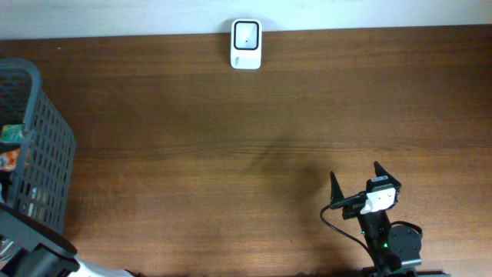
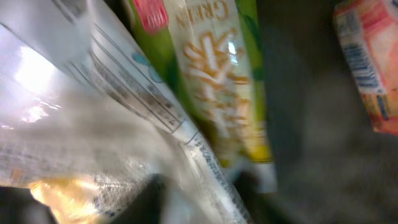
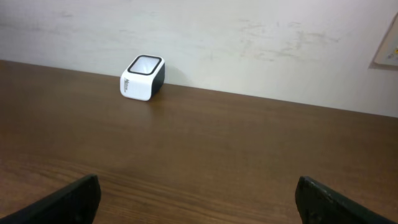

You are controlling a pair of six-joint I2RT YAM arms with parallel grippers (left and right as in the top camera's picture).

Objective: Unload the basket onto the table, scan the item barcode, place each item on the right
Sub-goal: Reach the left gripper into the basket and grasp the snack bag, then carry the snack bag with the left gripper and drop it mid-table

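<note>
The white barcode scanner [image 1: 246, 44] stands at the table's far edge by the wall, and shows as a scanner [image 3: 142, 78] ahead and to the left in the right wrist view. The items are packets inside the grey basket [image 1: 46, 154] at the left. The left wrist view is blurred and pressed close to them: a clear crinkly bag [image 2: 93, 124], a green packet [image 2: 217, 81] and an orange packet [image 2: 370, 62]. My left gripper's fingers cannot be made out among them. My right gripper [image 1: 354, 171] rests near the front right, open and empty, right gripper [image 3: 202, 205] pointing at the scanner.
The basket's mesh wall rises at the table's left edge, with colourful packets [image 1: 9, 146] showing over its rim. My left arm's base [image 1: 38, 258] sits at the front left corner. Brown tabletop [image 1: 231, 154] lies between basket, scanner and right arm.
</note>
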